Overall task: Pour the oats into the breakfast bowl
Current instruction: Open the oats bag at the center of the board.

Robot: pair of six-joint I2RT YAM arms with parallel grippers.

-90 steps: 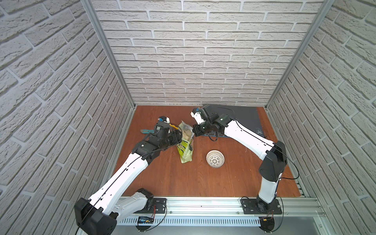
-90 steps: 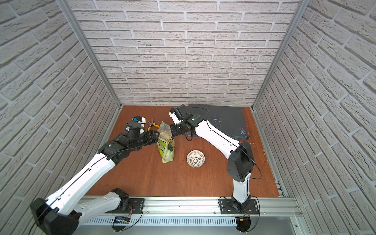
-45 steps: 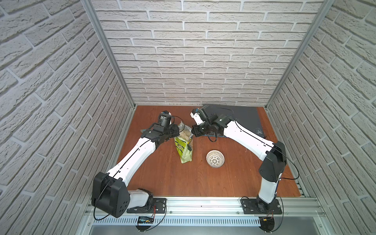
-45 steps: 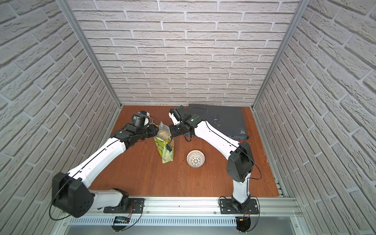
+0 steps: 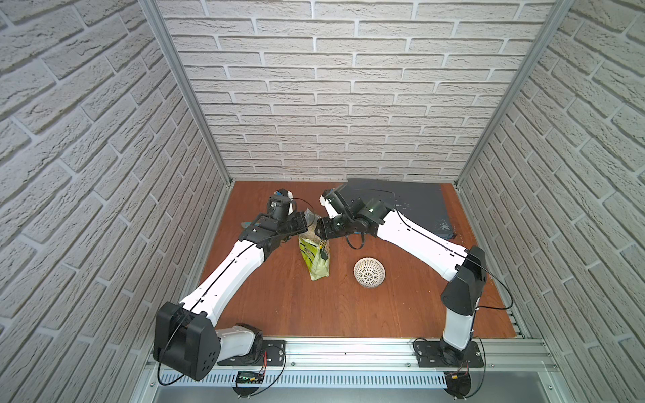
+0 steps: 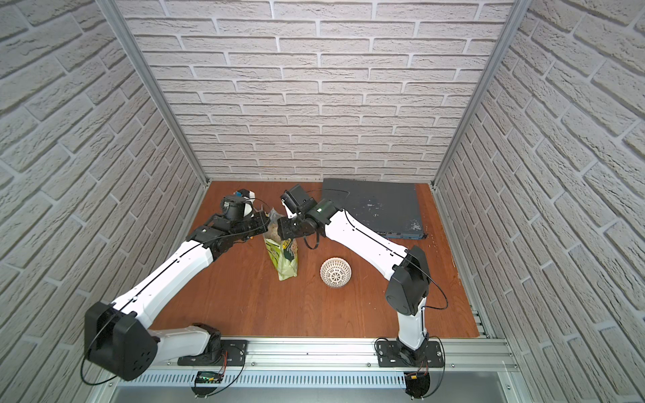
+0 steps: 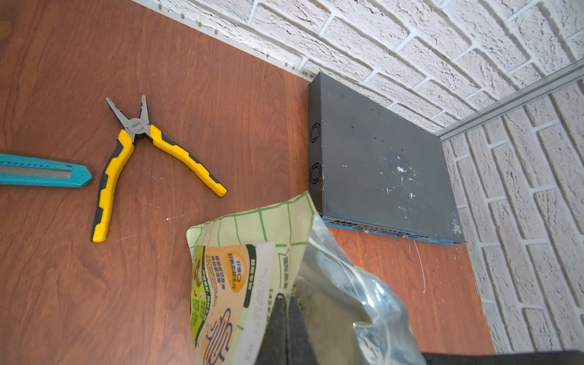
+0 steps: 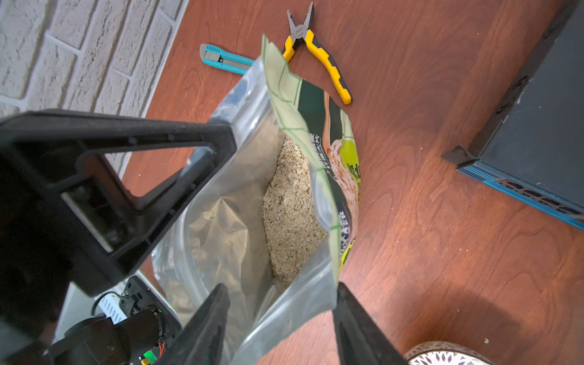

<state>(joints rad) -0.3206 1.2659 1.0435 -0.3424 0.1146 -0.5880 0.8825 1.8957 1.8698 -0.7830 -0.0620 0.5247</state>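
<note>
The left gripper (image 7: 286,303) is clamped on the rim of the pouch (image 5: 317,260), which is held upright on the table (image 5: 314,307). The right gripper (image 8: 281,286) is spread astride the opposite wall. The oats (image 8: 290,205) are seen inside the pouch. The breakfast bowl (image 5: 369,273) is set nearby, apart from the pouch.

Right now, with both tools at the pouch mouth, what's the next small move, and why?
Probably close the right tool on the rim. Its jaws stand apart astride one wall of the green stand-up plastic pouch, while the left tool is shut on its opposite wall. Pale beige oats lie inside; the small round white lattice bowl stands apart.
</note>
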